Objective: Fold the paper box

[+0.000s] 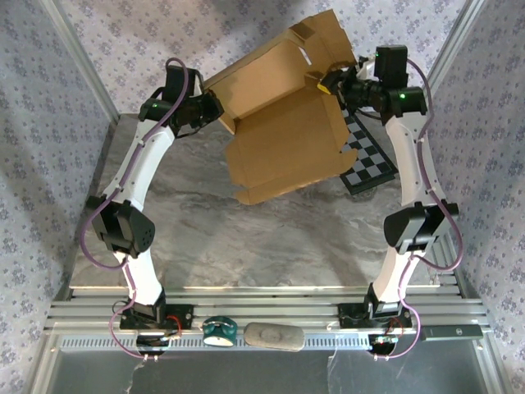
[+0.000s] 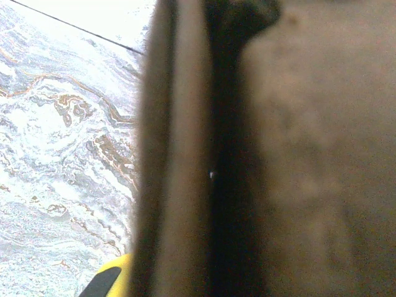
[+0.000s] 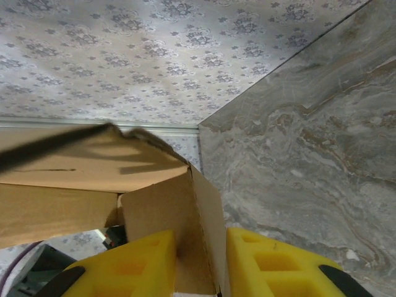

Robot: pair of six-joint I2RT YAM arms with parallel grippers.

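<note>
The near half of the table [image 1: 246,246] lies bare between the two arms, and its near edge meets a metal rail [image 1: 271,313] carrying a small teal object [image 1: 219,330] and a grey oblong one [image 1: 273,335]. Papered walls [image 1: 49,98] close in on the left, right and far sides. A checkerboard panel [image 1: 371,164] lies flat near the far right corner, its left part hidden under the cardboard.

The paper box [image 1: 283,139] is held in the air over the far half of the table, partly folded, with one long panel raised toward the far edge and a wider panel sloping down toward the table's middle, flaps loose at its edges.

The left hand [image 1: 215,112] is closed tight on the box's left edge; its wrist view is blurred brown cardboard with one yellow fingertip [image 2: 110,279] low in the frame. The right hand [image 1: 332,82] has a corner flap between its yellow pads [image 3: 136,260], which are still closing and not yet tight against the flap on both sides
</note>
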